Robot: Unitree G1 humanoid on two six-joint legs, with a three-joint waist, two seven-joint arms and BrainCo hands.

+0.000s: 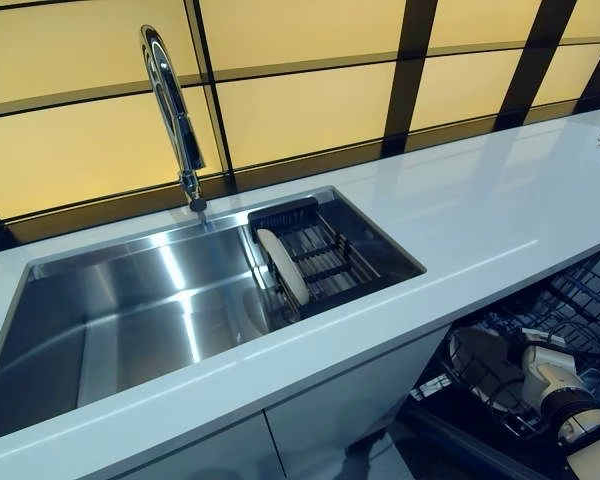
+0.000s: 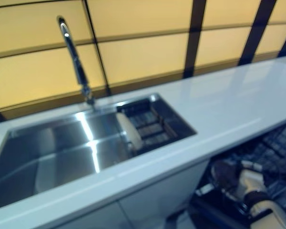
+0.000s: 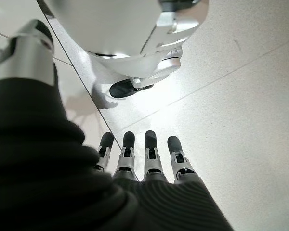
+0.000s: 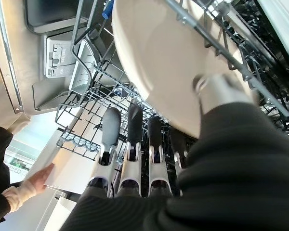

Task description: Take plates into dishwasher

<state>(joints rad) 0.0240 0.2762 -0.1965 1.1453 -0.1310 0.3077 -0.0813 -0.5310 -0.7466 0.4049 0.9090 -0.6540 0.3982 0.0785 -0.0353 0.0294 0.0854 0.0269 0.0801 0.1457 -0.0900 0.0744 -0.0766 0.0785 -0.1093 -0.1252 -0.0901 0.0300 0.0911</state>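
A white plate (image 1: 282, 265) stands on edge in a black drying rack (image 1: 330, 255) at the right end of the steel sink (image 1: 130, 300). My right hand (image 1: 485, 362) is below the counter, in the open dishwasher's lower rack (image 1: 570, 310). In the right wrist view its thumb (image 4: 219, 91) lies on the face of a cream plate (image 4: 164, 62) and its fingers (image 4: 130, 134) reach below its edge, letting it go among the rack wires (image 4: 86, 91). My left hand (image 3: 149, 159) hangs over the floor, fingers straight and empty.
A tall chrome faucet (image 1: 175, 110) stands behind the sink. The white countertop (image 1: 480, 210) runs right, above the dishwasher. A person's hand (image 4: 33, 180) and dark sleeve show beside the dishwasher in the right wrist view.
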